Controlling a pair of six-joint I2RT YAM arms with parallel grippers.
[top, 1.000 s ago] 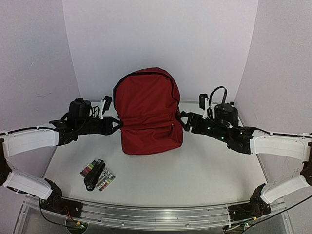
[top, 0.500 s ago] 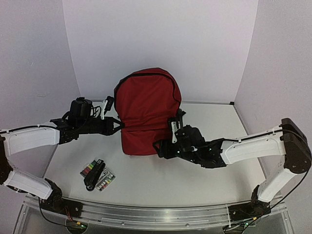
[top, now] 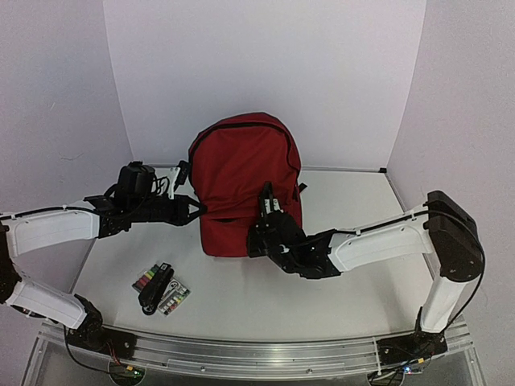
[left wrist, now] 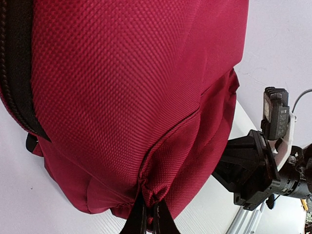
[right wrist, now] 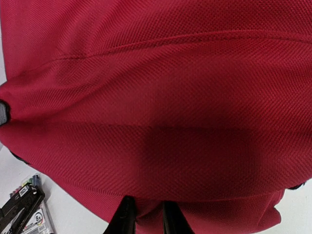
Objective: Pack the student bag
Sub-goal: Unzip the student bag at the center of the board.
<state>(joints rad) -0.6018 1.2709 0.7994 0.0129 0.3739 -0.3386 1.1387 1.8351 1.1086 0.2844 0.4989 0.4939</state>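
The student bag, a dark red backpack with black zippers, stands upright at the back middle of the table. My left gripper is at its left side, shut on a pinch of red fabric at the front pocket seam. My right gripper is low against the bag's front face. In the right wrist view its fingers stand close together with a fold of the bag's fabric between them. The left wrist view shows the bag filling the frame and the right arm's wrist beyond it.
A black stapler on packs of coloured pens lies on the table at the front left, also seen at the lower left of the right wrist view. Lilac walls close in the back and sides. A metal rail runs along the near edge.
My right arm swung from the bag's right side round to its lower front, and its jaws went from open to shut on the fabric. The left arm kept its hold.
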